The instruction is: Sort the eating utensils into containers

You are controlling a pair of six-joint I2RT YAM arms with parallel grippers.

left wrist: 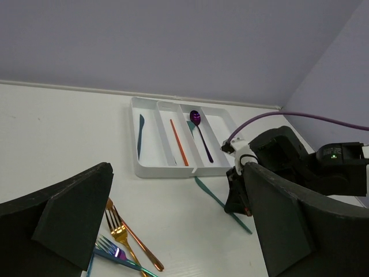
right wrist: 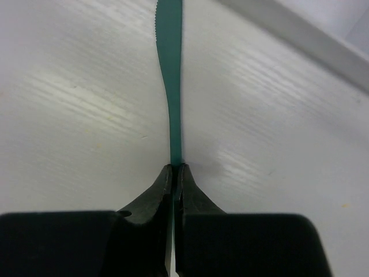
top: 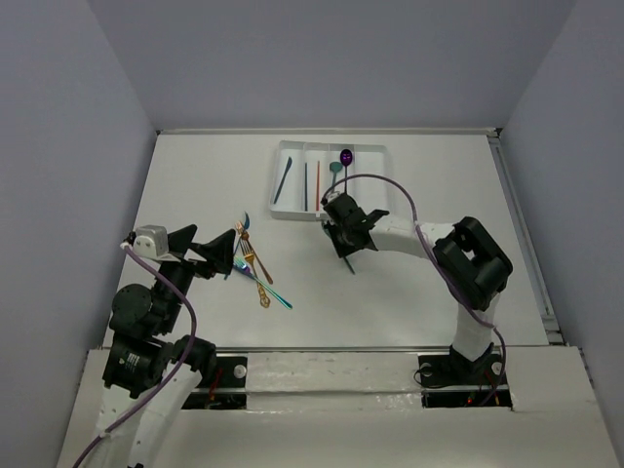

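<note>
The teal knife (right wrist: 169, 69) is pinched by its thin end in the right jaws, at 6 o'clock from the white tray (left wrist: 161, 171). The left jaws are held wide. The knife could be dropped if the tray wall is bumped.

Soft, even light from above fills all three views, bright and with no harsh shadows. In the top view the white table (top: 195, 175) is evenly lit, and things on it cast only faint shade. The right wrist view shows pale glare streaks on the tabletop at 9 and 3 o'clock; the teal knife (right wrist: 170, 104) is crisp. In the left wrist view the dark fingers (left wrist: 69, 213) of the left gripper (left wrist: 177, 170), at 7 and 4 o'clock, look soft, while the white tray (left wrist: 155, 171) is sharp.
</note>
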